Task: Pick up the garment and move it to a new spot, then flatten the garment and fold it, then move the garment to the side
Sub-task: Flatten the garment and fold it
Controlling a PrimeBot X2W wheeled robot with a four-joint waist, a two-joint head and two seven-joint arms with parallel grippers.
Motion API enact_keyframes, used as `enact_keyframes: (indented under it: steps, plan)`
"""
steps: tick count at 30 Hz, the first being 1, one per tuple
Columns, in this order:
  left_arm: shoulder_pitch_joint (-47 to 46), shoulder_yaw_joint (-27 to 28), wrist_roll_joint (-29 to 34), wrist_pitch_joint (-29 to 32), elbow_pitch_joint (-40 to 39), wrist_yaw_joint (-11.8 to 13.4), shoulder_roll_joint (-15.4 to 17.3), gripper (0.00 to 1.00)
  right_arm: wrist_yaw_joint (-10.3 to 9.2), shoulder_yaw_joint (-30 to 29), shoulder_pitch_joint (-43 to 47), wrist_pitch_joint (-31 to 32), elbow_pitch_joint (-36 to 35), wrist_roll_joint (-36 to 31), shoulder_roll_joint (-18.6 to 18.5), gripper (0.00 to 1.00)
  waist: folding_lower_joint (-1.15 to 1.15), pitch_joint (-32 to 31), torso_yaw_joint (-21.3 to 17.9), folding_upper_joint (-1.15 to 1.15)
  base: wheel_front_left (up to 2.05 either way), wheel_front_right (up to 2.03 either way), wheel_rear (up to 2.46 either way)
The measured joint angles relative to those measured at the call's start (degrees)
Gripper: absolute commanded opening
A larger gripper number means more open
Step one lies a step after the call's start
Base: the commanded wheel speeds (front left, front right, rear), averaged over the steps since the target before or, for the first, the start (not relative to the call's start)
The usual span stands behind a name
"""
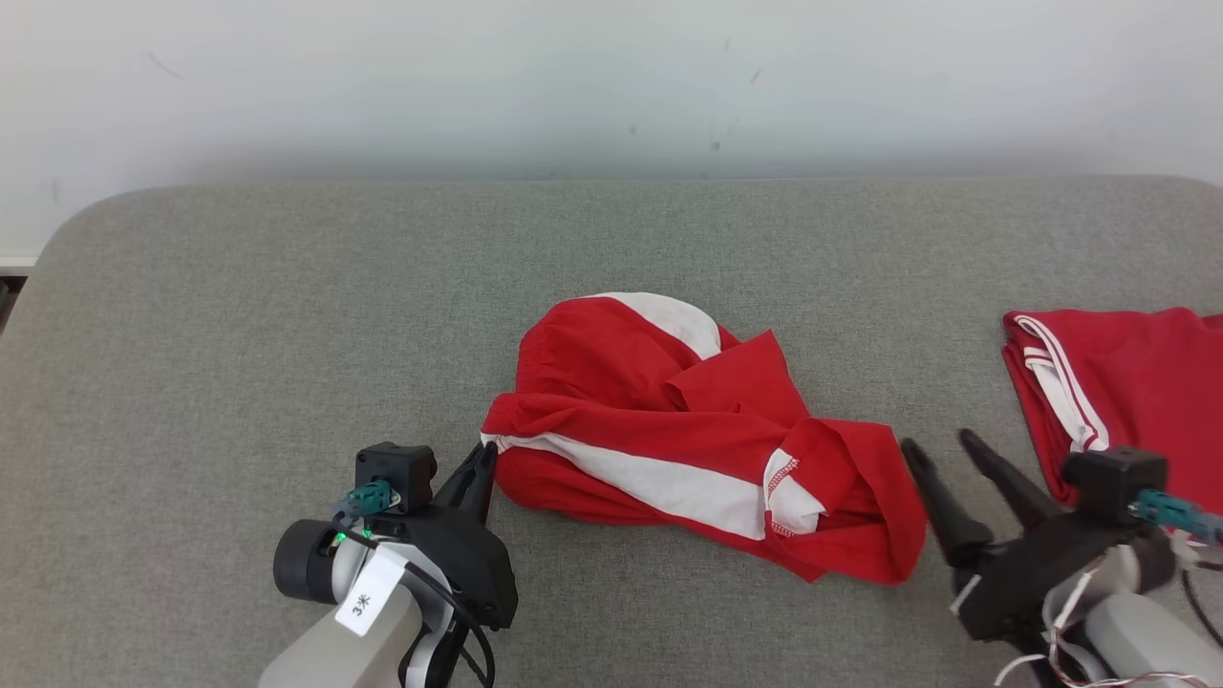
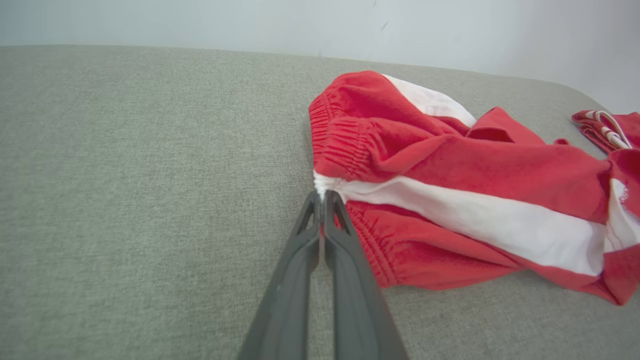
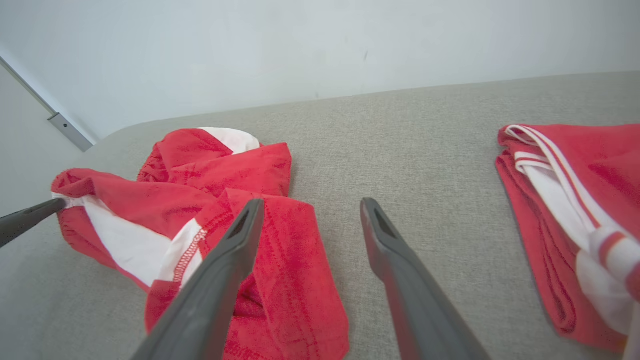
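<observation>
Here, crumpled on the grey counter [image 1: 287, 315], well to the left of the folded red pile [image 1: 1137, 382]: the garment [image 1: 688, 440], red shorts with a white side stripe, long axis running roughly straight toward that pile. Pinched at the end farthest from the pile, on the white waistband corner, by the left gripper [image 1: 482, 461], jaws closed tight on cloth. At the nearer end, between garment and pile, the right gripper [image 1: 934, 441]: spread wide, holding nothing, fingertips just beside the loose red leg hem and apparently not touching it. Probably the flattening step in hand, with one end anchored. For the next move, likely a short reach away from the pile onto that hem, then a close, with the right arm plainly the nearer for it. Worth watching: hem doubled over, so easy to catch only the top layer.
</observation>
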Motion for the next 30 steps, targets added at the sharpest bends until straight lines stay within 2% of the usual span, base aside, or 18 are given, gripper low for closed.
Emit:
enact_keyframes:
  steps: [6,19,22,30]
  plan:
    - [0.0,0.1,0.4,0.0,0.0,0.0,-0.4,0.00,1.00,2.7,-0.3,0.3,-3.8,0.0,2.9,1.00,0.00,-0.1,0.0,0.00,0.00,0.00,0.00]
    - [0.0,0.3,0.6,0.0,-0.1,0.0,-1.0,0.00,1.21,6.2,0.9,6.4,-7.4,1.3,3.9,1.00,0.00,-0.1,1.1,0.00,0.00,0.00,0.00]
    - [0.0,0.3,0.8,0.0,-0.1,0.0,-1.0,0.00,0.03,7.3,0.8,8.4,-7.2,1.2,4.3,1.00,0.00,-0.1,1.3,0.00,0.00,0.00,0.00]
    - [0.0,0.5,1.1,0.0,-0.1,-0.1,-1.6,0.00,-5.36,7.3,-2.1,12.4,-4.4,0.5,6.4,1.00,0.00,0.1,2.1,0.00,0.00,0.00,0.00]
